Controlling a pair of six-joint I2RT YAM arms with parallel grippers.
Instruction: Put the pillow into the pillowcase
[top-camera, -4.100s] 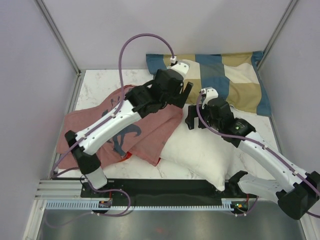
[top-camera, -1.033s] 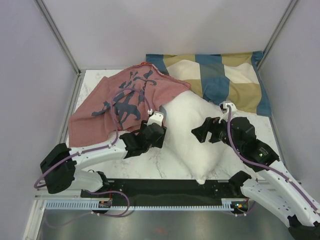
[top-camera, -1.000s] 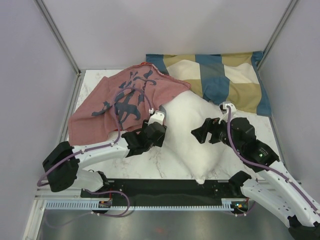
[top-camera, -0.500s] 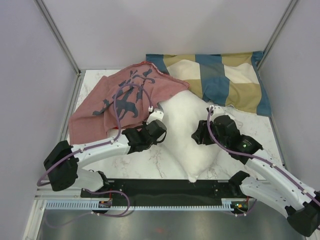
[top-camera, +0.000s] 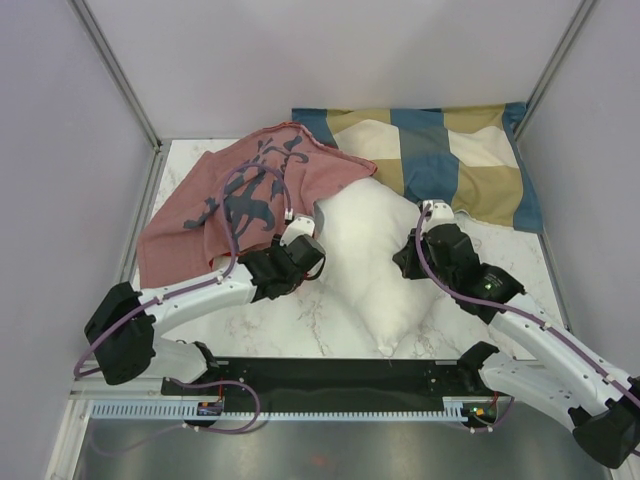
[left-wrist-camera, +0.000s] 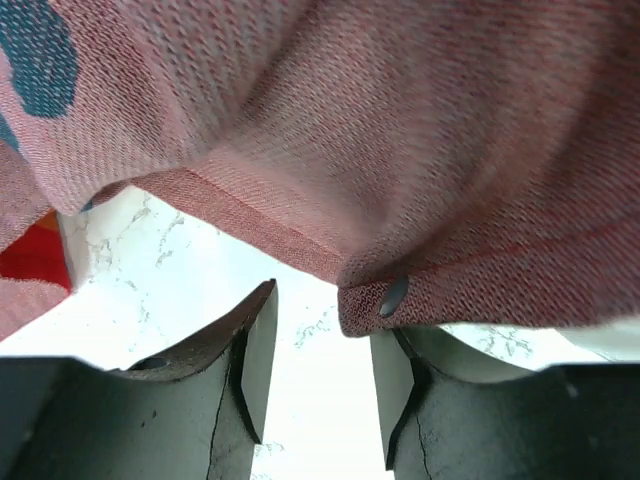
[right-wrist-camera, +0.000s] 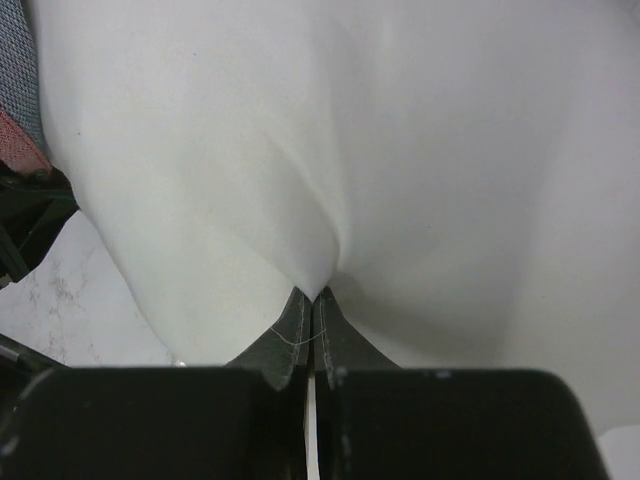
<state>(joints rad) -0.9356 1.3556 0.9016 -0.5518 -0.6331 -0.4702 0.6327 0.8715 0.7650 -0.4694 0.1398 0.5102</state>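
The white pillow (top-camera: 365, 250) lies on the marble table, its far end tucked under the red pillowcase (top-camera: 250, 190) spread at the back left. My left gripper (top-camera: 318, 258) is at the pillowcase's near hem, beside the pillow's left side. In the left wrist view the gripper (left-wrist-camera: 322, 335) is open; the pink hem of the pillowcase (left-wrist-camera: 400, 130) drapes over its right fingertip (left-wrist-camera: 392, 300), and bare table shows in the gap. My right gripper (top-camera: 403, 263) is shut on the pillow's right side. In the right wrist view, the pillow (right-wrist-camera: 400, 150) is pinched into a fold in the right gripper (right-wrist-camera: 317, 305).
A blue, tan and cream checked cloth (top-camera: 450, 160) lies along the back right wall. Grey walls close in on both sides and at the back. Marble table (top-camera: 300, 320) shows between the arms; the black base rail (top-camera: 330, 375) runs along the near edge.
The right gripper has moved in to the pillow's right side and shut on it. The left gripper has moved down and back toward the near side, to the pillowcase hem. The pillow has bunched narrower.
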